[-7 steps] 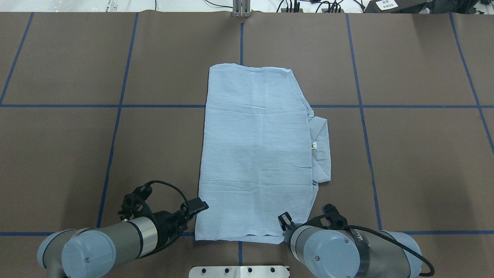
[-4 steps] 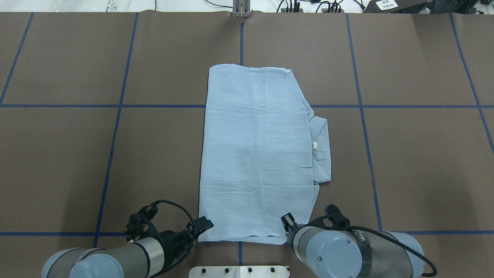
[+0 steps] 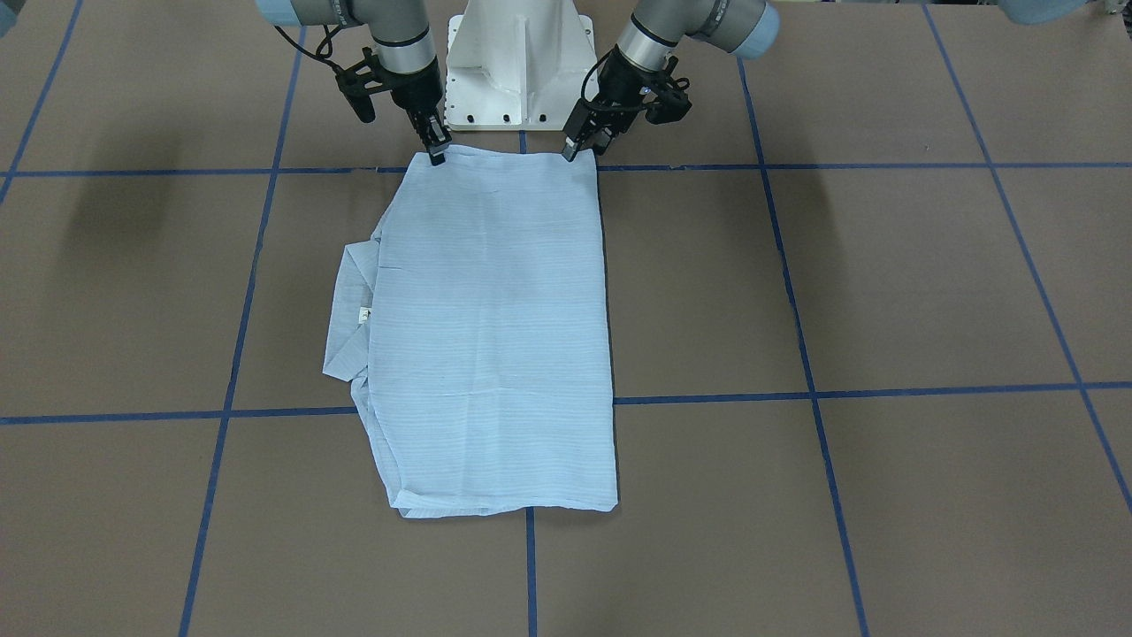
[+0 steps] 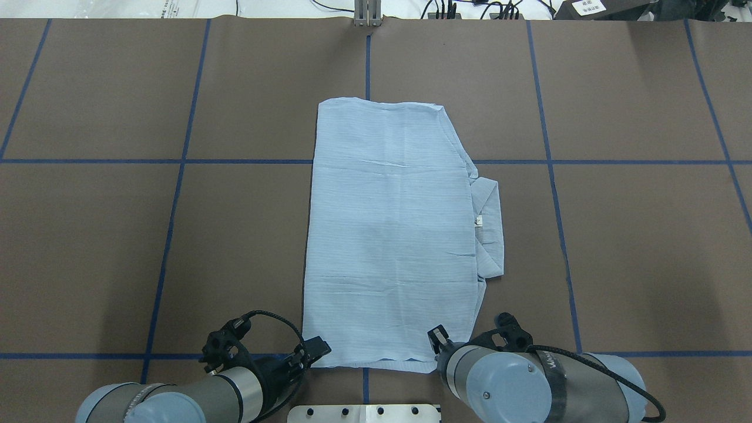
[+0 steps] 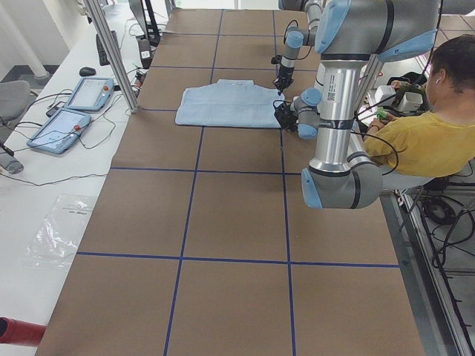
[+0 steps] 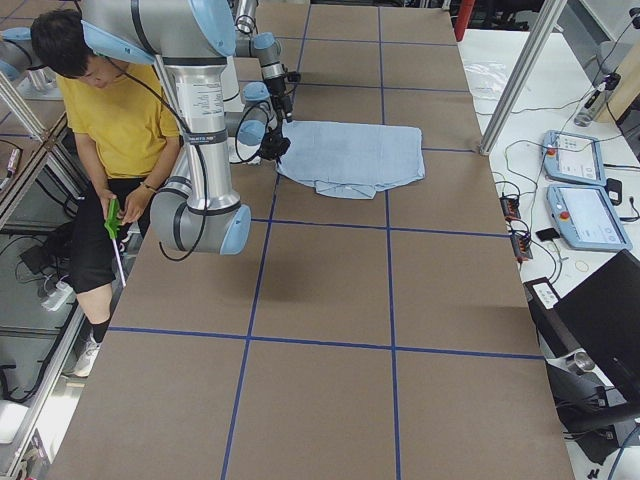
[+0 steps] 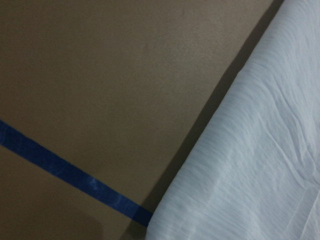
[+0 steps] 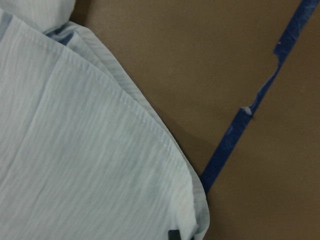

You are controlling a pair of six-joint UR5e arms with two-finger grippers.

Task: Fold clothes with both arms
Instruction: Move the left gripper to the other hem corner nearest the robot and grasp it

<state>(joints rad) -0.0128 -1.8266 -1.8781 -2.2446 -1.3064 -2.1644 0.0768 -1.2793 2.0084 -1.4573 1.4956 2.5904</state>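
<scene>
Two corners of the light blue striped shirt (image 4: 388, 235) sit right at our fingertips, and that is where we are taking hold. The shirt lies flat on the brown worktop (image 4: 617, 247), folded into a long rectangle that stretches straight ahead of both end effectors, with its nearest hem running from one to the other.

The left end effector (image 4: 317, 348) is low at the hem's corner on its own side, just beside or touching the cloth. Its wrist camera shows only the shirt's edge and bare worktop, so we cannot tell how wide it stands. The right end effector (image 3: 436, 152) points down onto the opposite corner with its tip at the fabric. It is pinched shut on the cloth there. Ahead of it and to its outer side, the collar (image 4: 490, 226) and small neck tag (image 4: 478, 221) poke out from under the folded body.

We judge the cloth thin, light and limp. It has almost no weight, but it will sag, drag and slide over itself. The stacked layers at each corner, visible at the stitched edge in the right wrist view, must all be caught, or the top layer alone peels away. Lifting both corners level and together should keep the fold square.
</scene>
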